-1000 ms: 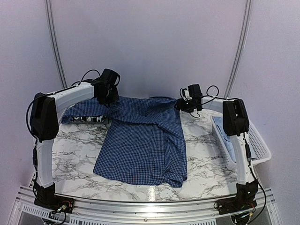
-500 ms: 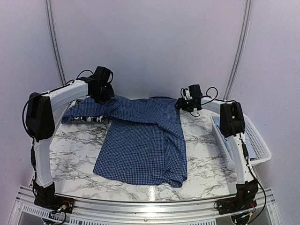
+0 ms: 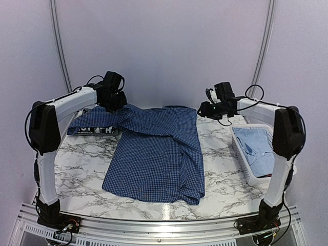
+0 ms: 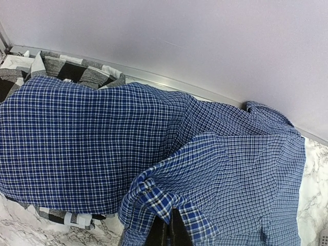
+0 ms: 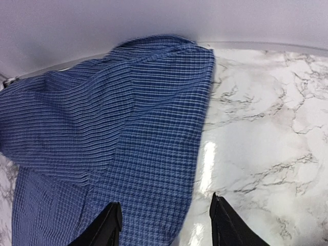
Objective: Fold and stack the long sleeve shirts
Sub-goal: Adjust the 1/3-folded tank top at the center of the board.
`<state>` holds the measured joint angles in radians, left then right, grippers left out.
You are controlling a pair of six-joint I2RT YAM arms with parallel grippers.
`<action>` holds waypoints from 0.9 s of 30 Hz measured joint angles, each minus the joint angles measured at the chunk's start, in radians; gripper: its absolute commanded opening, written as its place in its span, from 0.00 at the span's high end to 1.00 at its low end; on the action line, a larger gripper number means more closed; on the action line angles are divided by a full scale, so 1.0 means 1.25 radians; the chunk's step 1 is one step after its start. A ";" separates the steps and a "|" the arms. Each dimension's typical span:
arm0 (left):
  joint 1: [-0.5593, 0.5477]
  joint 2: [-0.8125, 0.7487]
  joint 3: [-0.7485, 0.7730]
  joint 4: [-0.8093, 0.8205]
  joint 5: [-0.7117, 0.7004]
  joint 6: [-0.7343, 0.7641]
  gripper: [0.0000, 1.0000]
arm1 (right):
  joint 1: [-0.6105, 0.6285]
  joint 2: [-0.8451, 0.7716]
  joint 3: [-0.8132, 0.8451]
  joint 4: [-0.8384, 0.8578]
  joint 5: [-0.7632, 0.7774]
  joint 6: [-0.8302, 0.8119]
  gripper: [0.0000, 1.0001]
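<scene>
A robot test booth: plain lilac walls, aluminium base rail, marble-print table.

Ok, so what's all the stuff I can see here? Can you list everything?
dark blue shirt: one, fine checks, spread across the table's middle
plaid shirt: one, black and white, far left, partly under the blue sleeve
pale blue shirt: one, inside the basket
basket: one, white, right edge
table: one, white-grey marble
left end effector: black, shut on the dark blue shirt
right end effector: black, open, holding nothing
</scene>
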<state>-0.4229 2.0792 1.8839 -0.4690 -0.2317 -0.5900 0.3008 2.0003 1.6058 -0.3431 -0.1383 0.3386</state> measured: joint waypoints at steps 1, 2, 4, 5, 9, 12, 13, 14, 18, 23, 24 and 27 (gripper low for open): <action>0.000 0.000 0.001 0.001 0.004 0.002 1.00 | 0.020 -0.049 -0.036 0.002 0.007 0.002 0.47; 0.000 0.001 0.002 0.001 0.007 0.003 1.00 | 0.042 -0.099 -0.079 0.009 0.010 0.007 0.48; 0.000 0.004 0.006 0.001 0.013 0.006 1.00 | 0.080 -0.177 -0.150 0.007 0.020 0.016 0.49; 0.000 0.007 0.010 0.002 0.019 0.008 1.00 | 0.103 -0.214 -0.189 0.005 0.026 0.022 0.49; 0.000 0.014 0.014 0.003 0.027 0.012 1.00 | 0.186 -0.313 -0.307 -0.034 0.055 0.054 0.50; 0.000 0.016 0.015 0.004 0.033 0.013 1.00 | 0.248 -0.371 -0.382 -0.059 0.074 0.093 0.50; 0.000 0.017 0.015 0.005 0.034 0.014 1.00 | 0.280 -0.397 -0.415 -0.069 0.082 0.111 0.50; 0.000 0.018 0.015 0.006 0.036 0.015 1.00 | 0.313 -0.417 -0.439 -0.080 0.084 0.130 0.51; 0.000 0.023 0.024 0.008 0.041 0.015 1.00 | 0.432 -0.461 -0.495 -0.106 0.101 0.202 0.51; 0.000 0.023 0.024 0.012 0.046 0.014 1.00 | 0.530 -0.470 -0.544 -0.114 0.113 0.281 0.54; 0.000 0.024 0.024 0.012 0.047 0.014 1.00 | 0.540 -0.468 -0.552 -0.114 0.114 0.293 0.55; 0.000 0.024 0.026 0.012 0.047 0.014 1.00 | 0.556 -0.453 -0.559 -0.113 0.118 0.316 0.59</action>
<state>-0.4225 2.1090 1.9160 -0.4538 -0.1726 -0.5720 0.9958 1.4342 0.9070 -0.4839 0.0097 0.7341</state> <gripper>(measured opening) 0.004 0.446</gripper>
